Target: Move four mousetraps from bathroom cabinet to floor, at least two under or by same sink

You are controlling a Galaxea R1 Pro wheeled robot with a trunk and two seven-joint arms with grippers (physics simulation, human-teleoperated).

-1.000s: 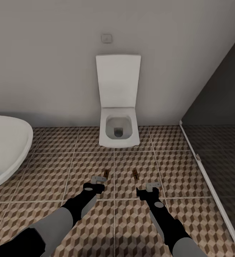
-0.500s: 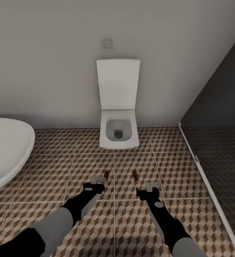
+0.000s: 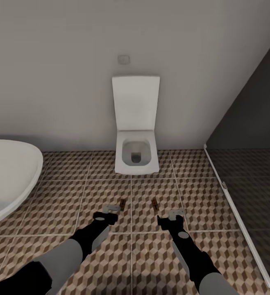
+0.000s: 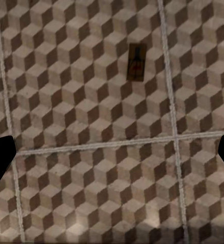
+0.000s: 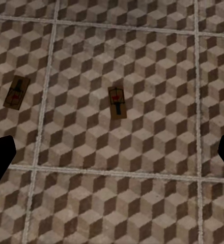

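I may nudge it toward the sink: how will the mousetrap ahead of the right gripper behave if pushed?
The mousetrap lies flat on the floor, so it would probably slide, not roll or tip. It looks small, thin and likely light; grout lines might catch its edge.

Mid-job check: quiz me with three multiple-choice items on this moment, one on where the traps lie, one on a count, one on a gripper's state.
1. Where do the mousetraps lie?
A. In the bathtub
B. On the tiled floor in front of the toilet
C. On the toilet lid

2. How many mousetraps show in the head view?
A. Two
B. Three
C. Four

3. What state is the left gripper in?
A. Shut on a mousetrap
B. Shut on nothing
C. Open, holding nothing

Key: 1 B, the left mousetrap and right mousetrap lie flat on the floor before the toilet. 2 A, just those two. 3 C, the left gripper has its fingers spread wide over bare tiles.
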